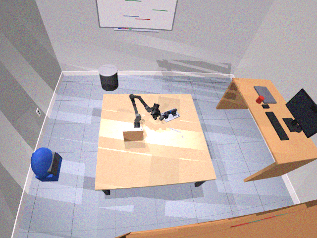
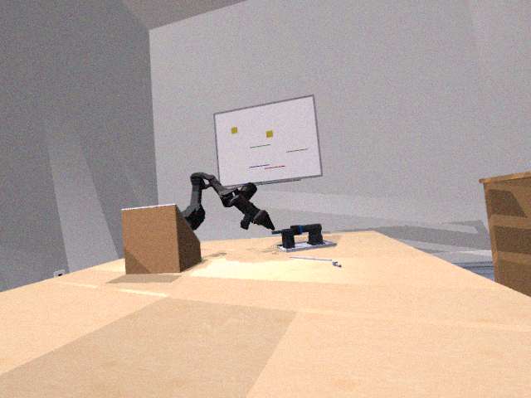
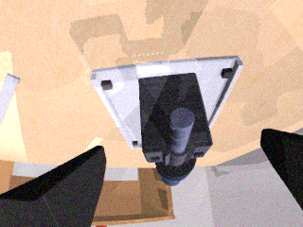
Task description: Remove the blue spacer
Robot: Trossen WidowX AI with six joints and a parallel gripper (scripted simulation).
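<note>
The black housing unit stands on a light baseplate (image 1: 167, 120) (image 2: 302, 245) (image 3: 123, 106), with a black support block (image 2: 287, 239) (image 3: 163, 95) nearer the arm and a bigger black block (image 2: 315, 236) at the far end. The shaft (image 2: 276, 232) (image 3: 182, 123) sticks out of the nearer block toward the arm. The blue spacer (image 1: 171, 111) (image 2: 299, 229) (image 3: 173, 181) is up in line with the shaft, between the blocks; black round parts lie on both sides of it. My gripper (image 1: 155, 118) (image 2: 273, 228) (image 3: 186, 146) is open and empty, close to the shaft's free end, its fingers apart on either side in the wrist view.
A thin grey rod (image 1: 175, 130) (image 2: 310, 258) and a small grey piece (image 1: 183, 136) (image 2: 337, 264) lie on the table in front of the baseplate. A brown box (image 1: 132, 136) (image 2: 149, 240) stands beside the arm's base. The table's far edge is behind the unit.
</note>
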